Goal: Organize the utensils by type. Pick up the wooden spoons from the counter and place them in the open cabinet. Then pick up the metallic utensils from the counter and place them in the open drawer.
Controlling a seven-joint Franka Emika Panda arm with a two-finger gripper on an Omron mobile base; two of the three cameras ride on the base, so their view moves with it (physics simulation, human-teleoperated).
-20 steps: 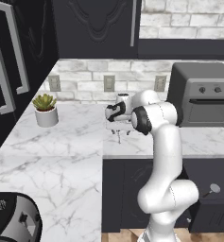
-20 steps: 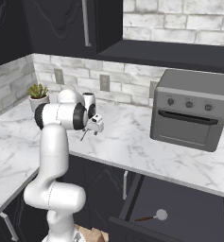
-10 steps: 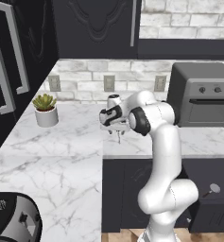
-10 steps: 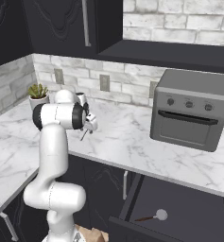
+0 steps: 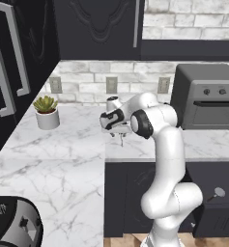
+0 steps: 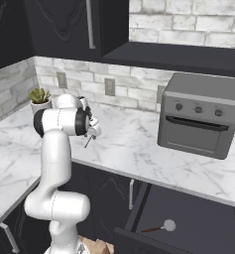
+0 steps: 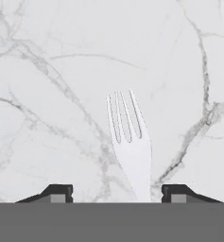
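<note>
1. In the hand view, between the two dark fingertips (image 7: pixel 57 191), a silver fork (image 7: pixel 129 144) runs up from the bottom edge, tines away from the camera, over bare marble
2. The jaws stand fairly wide, one tip on each side of the fork's handle; the right tip is close to it, the left tip well apart, and I cannot tell whether either touches it
3. In the left base view the gripper (image 5: pixel 121 136) points down just above the counter (image 5: pixel 63 164), near its front edge, with a thin sliver of the fork below it
4. In the right base view the gripper (image 6: pixel 90 135) hangs over the counter (image 6: pixel 139 149), the fork (image 6: pixel 88 142) showing as a short slanted stick under it
5. Lower and nearer the base, the open drawer (image 6: pixel 188 218) holds the ladle (image 6: pixel 161 227), round grey head to the right, dark handle to the left; the ladle (image 5: pixel 215 194) also shows at the right of the left base view
6. Farther back on the counter stand a potted plant (image 5: pixel 47 112) by the wall and a grey toaster oven (image 6: pixel 201 116)
7. Above them hangs the black wall cabinet (image 5: pixel 99 26) with its silver bar handle (image 5: pixel 135 24)
</note>
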